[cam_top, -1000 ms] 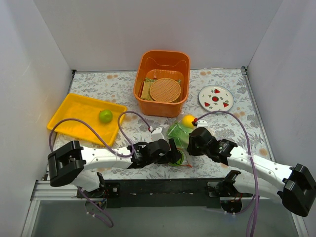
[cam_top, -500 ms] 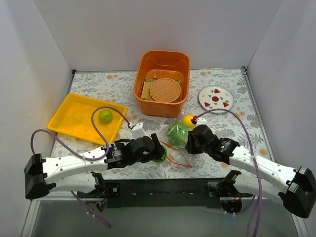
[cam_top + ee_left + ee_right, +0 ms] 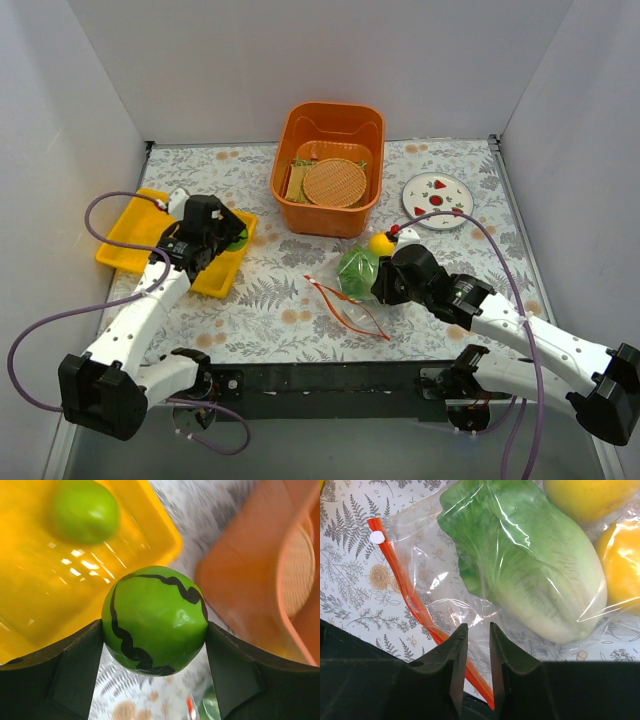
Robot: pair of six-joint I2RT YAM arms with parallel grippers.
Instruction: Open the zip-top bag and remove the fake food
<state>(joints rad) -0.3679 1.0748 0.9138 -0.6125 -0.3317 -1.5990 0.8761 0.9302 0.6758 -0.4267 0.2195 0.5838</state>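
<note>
Green striped ball (image 3: 152, 612) sits clamped in left end effector (image 3: 155, 630).

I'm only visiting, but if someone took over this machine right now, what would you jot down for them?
Left gripper: shut on a green striped ball over the yellow tray's edge; one lime lies in the tray.
Right gripper: hovering over the bag near its orange strip.
Done: bag mouth looks open, two green pieces out.
Left: release the ball, remove the cabbage; lemons by it, in or out unclear.
</note>
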